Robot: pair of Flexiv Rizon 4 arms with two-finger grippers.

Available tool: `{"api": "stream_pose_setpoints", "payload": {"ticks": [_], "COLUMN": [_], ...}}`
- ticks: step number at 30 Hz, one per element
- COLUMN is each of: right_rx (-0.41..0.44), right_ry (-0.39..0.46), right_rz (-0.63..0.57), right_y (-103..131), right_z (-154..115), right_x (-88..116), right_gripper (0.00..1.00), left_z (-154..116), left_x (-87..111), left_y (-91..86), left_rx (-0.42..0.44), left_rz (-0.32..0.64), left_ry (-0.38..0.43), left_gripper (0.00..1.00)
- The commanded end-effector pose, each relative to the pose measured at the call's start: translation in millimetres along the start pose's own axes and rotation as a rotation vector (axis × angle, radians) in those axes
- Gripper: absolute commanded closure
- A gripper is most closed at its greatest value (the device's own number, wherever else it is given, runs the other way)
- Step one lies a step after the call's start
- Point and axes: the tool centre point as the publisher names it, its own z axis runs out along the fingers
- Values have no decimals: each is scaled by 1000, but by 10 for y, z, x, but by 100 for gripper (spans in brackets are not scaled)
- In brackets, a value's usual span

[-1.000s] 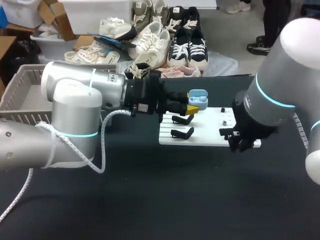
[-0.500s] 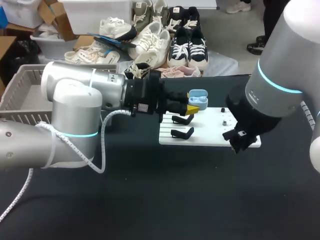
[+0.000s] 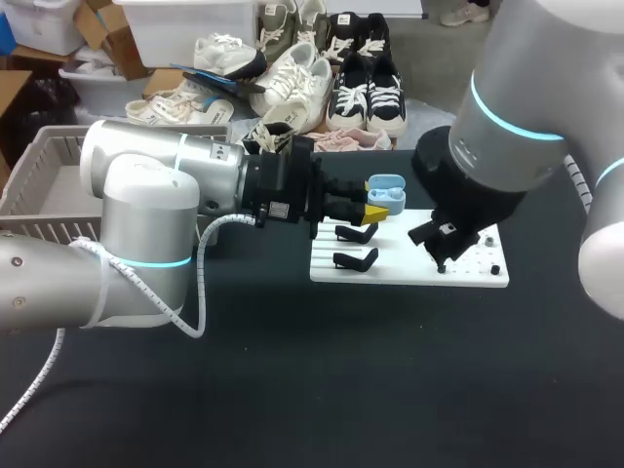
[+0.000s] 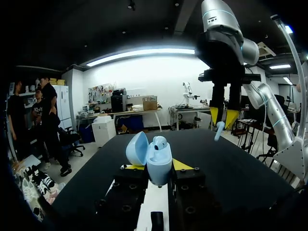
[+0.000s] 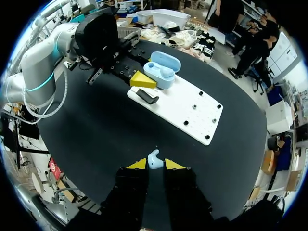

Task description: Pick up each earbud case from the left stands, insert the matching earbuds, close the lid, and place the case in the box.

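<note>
A light blue earbud case [image 4: 156, 159] with its lid up sits between the yellow tips of my left gripper [image 4: 159, 166], which is shut on it; one earbud [image 4: 160, 141] lies inside. In the head view the case [image 3: 387, 187] hangs at the far left corner of the white board [image 3: 414, 268], held by the left gripper [image 3: 377, 207]. My right gripper [image 5: 155, 164] is shut on a light blue earbud [image 5: 154, 159]. It hovers above the board [image 5: 192, 108], a short way off the case [image 5: 161, 70]. Seen from the left wrist, the right gripper [image 4: 222, 116] points down with the earbud [image 4: 219, 130] at its tips.
Two black stands [image 3: 356, 234] [image 3: 356, 259] sit on the board's left part, close under the left gripper. The board's right part has small pegs [image 3: 485, 263]. A grey basket [image 3: 39, 185] stands at the table's far left, behind my left arm.
My right arm has swung left and away from the front edge, from the board's right end to above its middle, carrying the earbud. The left arm and the case have stayed put.
</note>
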Motion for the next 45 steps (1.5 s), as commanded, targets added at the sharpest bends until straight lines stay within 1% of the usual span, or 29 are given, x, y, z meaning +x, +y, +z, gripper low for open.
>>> {"api": "stream_pose_setpoints", "payload": {"ticks": [1,13,21,23,34,45], "right_rx": [7,-11,-74,-79,-112,-125], "right_ry": [12,-23,-29,-28,-10,6], "right_rz": [-9,-47,-65,-67,-112,-130], "right_y": [72,89,54,30,-17,-27], "right_z": [-19,-26,-63,-70,-78,-19], "right_x": [-208,-661,-915,-961,-1119,-1162], "right_gripper": [100,100,100,100,100,100], "left_z": [-3,-3,-3,-3,-3,-3], "left_x": [3,3,3,3,3,3], "left_y": [15,15,15,15,15,15], "left_rx": [4,4,4,4,4,4], "left_rz": [0,0,0,0,0,0], "left_ry": [0,0,0,0,0,0], "left_gripper": [100,100,100,100,100,100]}}
